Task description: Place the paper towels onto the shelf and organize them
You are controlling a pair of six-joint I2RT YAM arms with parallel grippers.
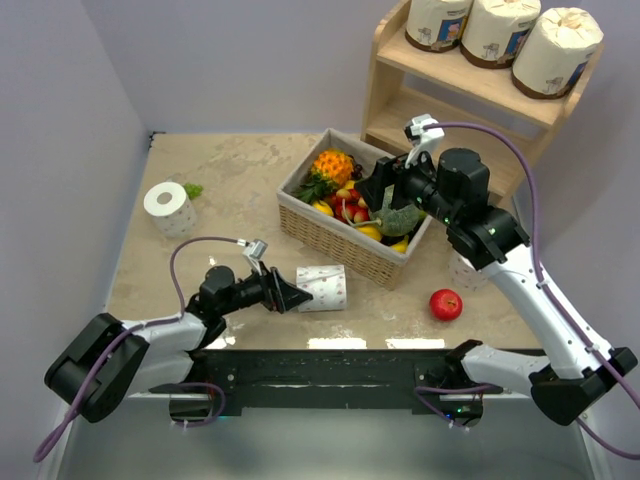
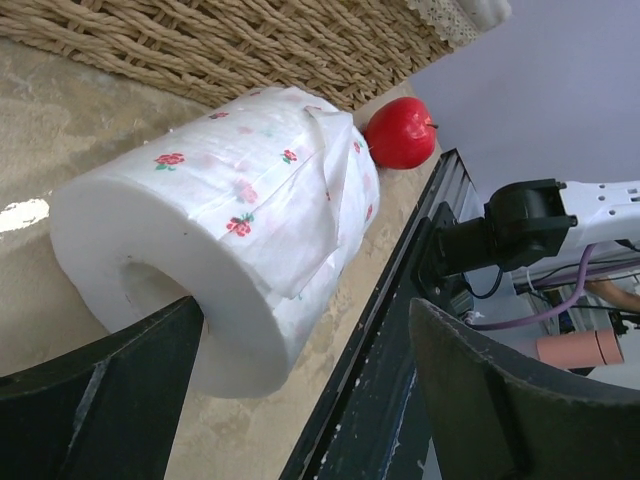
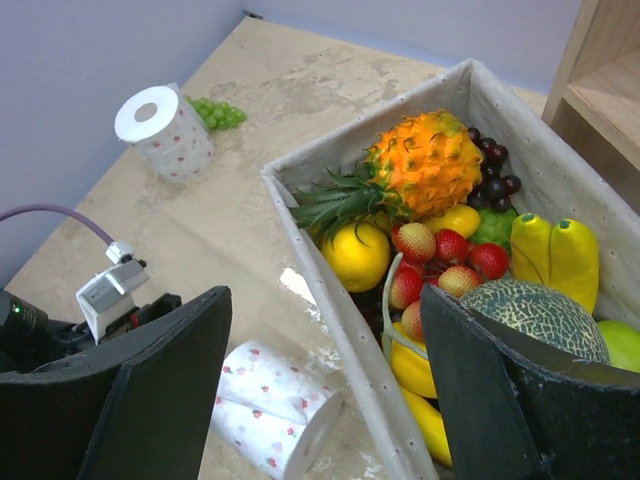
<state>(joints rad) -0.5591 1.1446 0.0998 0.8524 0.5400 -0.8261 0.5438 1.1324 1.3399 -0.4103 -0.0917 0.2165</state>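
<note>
A bare white paper towel roll [image 1: 322,288] with pink dots lies on its side near the table's front edge. My left gripper [image 1: 292,294] is at its left end, open. In the left wrist view the roll [image 2: 220,230] lies ahead, its end beside the left finger [image 2: 100,400], and my left gripper [image 2: 300,400] holds nothing. A second bare roll [image 1: 168,205] stands upright at far left. Three wrapped rolls [image 1: 495,30] stand on the top tier of the wooden shelf [image 1: 385,60]. My right gripper [image 1: 382,190] hangs open above the basket, empty [image 3: 325,390].
A wicker basket [image 1: 330,235] full of fruit sits mid-table in front of the shelf. A red apple [image 1: 446,304] lies right of the lying roll. Green grapes [image 3: 218,115] lie beside the upright roll. Something white with dots [image 1: 462,270] shows partly under my right arm.
</note>
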